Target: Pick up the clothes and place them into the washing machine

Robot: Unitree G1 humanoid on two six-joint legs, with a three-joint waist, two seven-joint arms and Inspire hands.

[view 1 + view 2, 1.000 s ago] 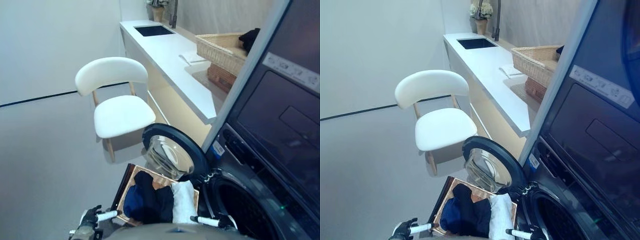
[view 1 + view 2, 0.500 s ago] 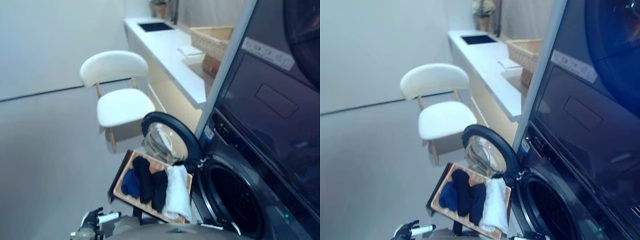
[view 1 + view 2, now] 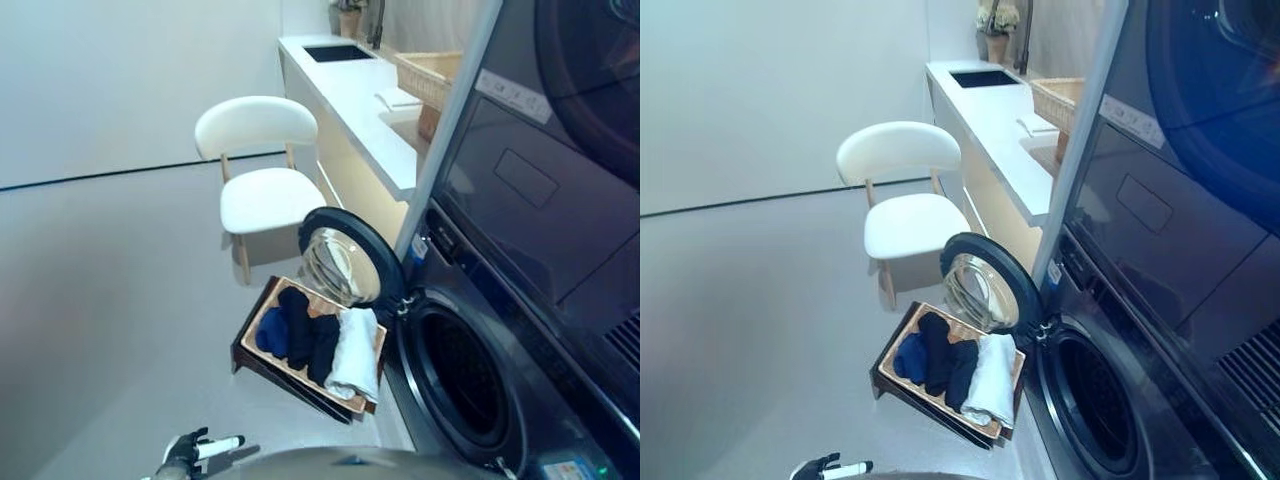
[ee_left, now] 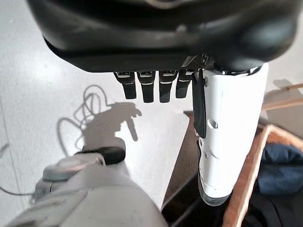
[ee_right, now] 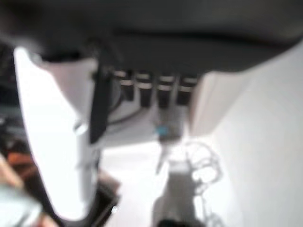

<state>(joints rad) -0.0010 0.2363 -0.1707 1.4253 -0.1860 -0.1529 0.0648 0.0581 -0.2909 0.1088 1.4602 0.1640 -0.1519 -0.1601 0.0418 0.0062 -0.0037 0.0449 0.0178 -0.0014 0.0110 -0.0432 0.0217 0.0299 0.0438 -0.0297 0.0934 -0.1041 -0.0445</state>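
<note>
A shallow wicker basket (image 3: 262,311) rests on a low dark brown box (image 3: 243,352) beside the washing machine (image 3: 520,330). In it lie a dark blue cloth (image 3: 270,332), black clothes (image 3: 305,330) and a white cloth (image 3: 357,350). The machine's round door (image 3: 345,265) stands open next to the basket, and the drum opening (image 3: 460,372) is dark. My left hand (image 3: 190,449) hangs low, near the floor in front of the basket, open and empty; its wrist view (image 4: 165,33) shows the basket rim (image 4: 247,184). My right hand (image 5: 165,47) is open and empty.
A white chair (image 3: 260,170) stands behind the basket. A long white counter (image 3: 350,85) with a sink and another wicker basket (image 3: 430,72) runs along the wall. A second dark appliance (image 3: 560,120) sits above the machine. Grey floor (image 3: 110,300) spreads to the left.
The camera has moved, so the scene now shows from higher and farther back. The basket, the clothes and the machine door lie as before.
</note>
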